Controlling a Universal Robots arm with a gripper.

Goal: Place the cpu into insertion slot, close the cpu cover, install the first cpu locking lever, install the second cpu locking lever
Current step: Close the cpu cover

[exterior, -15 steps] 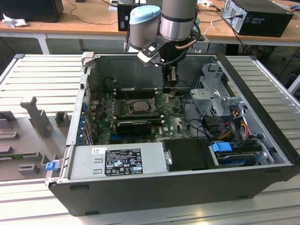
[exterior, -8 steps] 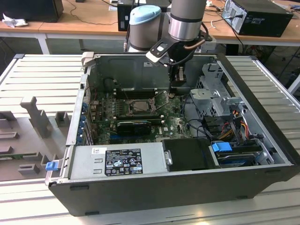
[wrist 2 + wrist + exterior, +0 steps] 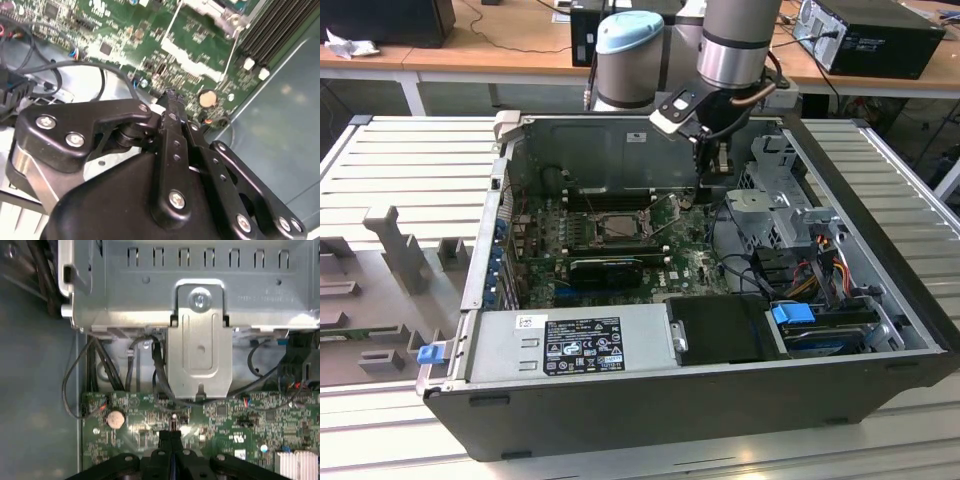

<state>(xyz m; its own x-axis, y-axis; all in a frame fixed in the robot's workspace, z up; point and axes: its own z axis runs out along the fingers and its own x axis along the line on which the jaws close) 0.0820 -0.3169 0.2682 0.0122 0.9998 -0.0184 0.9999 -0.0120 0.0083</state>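
Silver arm (image 3: 730,45), blue joint cap (image 3: 628,32), black claw (image 3: 171,98), silver screws (image 3: 176,199)

Matt black gripper (image 3: 172,97), glossy green circuit board (image 3: 195,45), silvery metal bracket (image 3: 200,360)

I work in what looks like a robotics lab or electronics workshop: an open black desktop computer case (image 3: 720,400) lies on a ribbed grey metal table (image 3: 410,160). Behind it, wooden-topped desks (image 3: 520,55) carry black computer boxes (image 3: 880,35) and loose dark cables (image 3: 498,22).
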